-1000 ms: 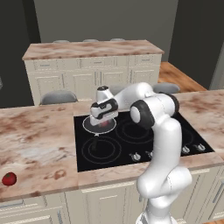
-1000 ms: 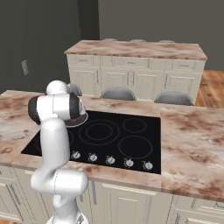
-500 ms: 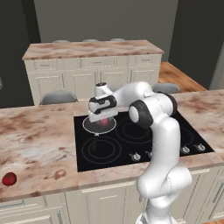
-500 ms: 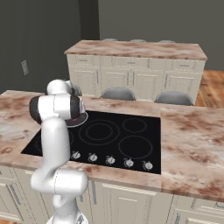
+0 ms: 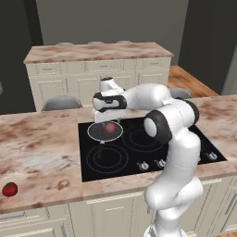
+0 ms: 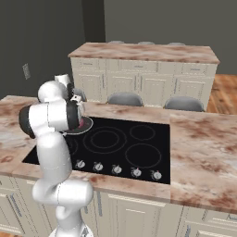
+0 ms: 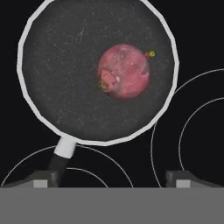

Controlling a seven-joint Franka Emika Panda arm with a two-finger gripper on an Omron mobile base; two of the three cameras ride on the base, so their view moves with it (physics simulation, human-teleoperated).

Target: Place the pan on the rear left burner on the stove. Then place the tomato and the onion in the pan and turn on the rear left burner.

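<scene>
The pan [image 5: 96,134] sits on the rear left of the stove [image 5: 185,139], covering the rear left burner. In the hand view the pan [image 7: 57,74] is seen from straight above, its black handle [image 7: 59,162] pointing toward the hand. The dull pinkish onion [image 7: 124,71] lies loose inside it, right of centre; the onion [image 5: 110,127] also shows under the hand. My gripper [image 5: 105,118] hovers just above the pan, open, its fingertips [image 7: 41,180] wide apart with nothing between them. The bright red tomato [image 5: 9,189] rests on the counter far left, near the front edge.
A row of silver knobs [image 5: 159,163] lines the stove's front edge; the knobs [image 6: 116,169] also show from the right. Marble counter [image 5: 41,148] surrounds the cooktop. Beyond it stand grey stool tops [image 6: 125,98] and a second island [image 6: 143,51].
The jaws have spread wider and the hand has lifted slightly above the pan. The onion stays lying in the pan, free of the fingers.
</scene>
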